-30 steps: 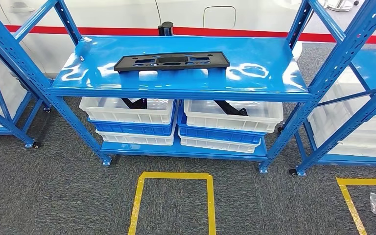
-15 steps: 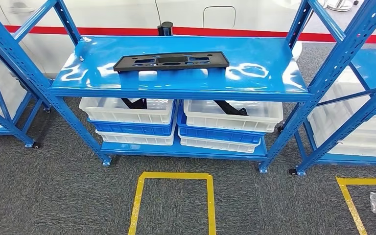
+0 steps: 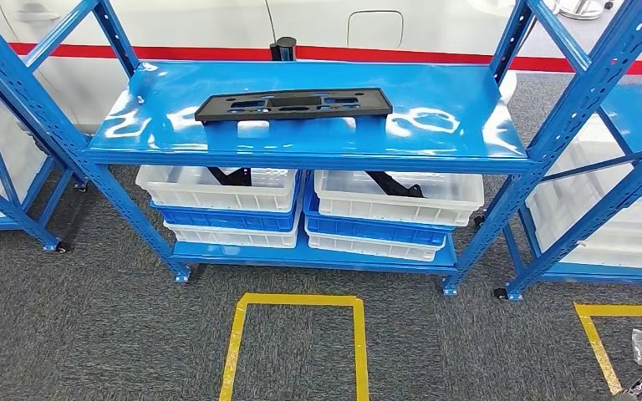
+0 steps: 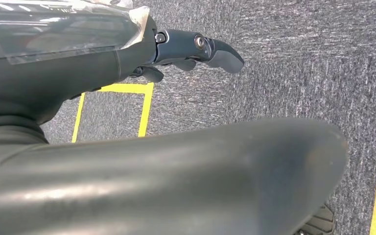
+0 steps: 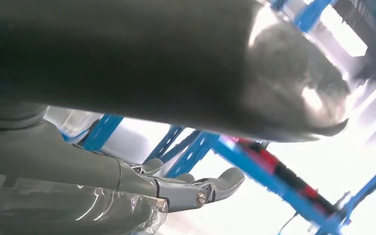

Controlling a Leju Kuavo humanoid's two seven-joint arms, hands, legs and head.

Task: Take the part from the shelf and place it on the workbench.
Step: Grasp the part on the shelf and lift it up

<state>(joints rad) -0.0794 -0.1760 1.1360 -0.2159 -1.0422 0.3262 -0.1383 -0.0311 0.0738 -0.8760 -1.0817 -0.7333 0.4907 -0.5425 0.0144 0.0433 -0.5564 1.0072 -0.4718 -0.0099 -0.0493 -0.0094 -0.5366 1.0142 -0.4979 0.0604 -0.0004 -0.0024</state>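
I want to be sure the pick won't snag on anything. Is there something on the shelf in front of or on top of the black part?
Nothing visible blocks it. The black part lies alone on the blue top shelf, with open shelf surface all the way to the front edge. The small black post stands behind it, at the back edge. The white bins sit one level below.

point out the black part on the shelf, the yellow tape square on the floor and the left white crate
black part [image 3: 293, 105], head view, middle of its flat top
yellow tape square [image 3: 298, 299], head view, far edge
left white crate [image 3: 215, 200], head view, front wall
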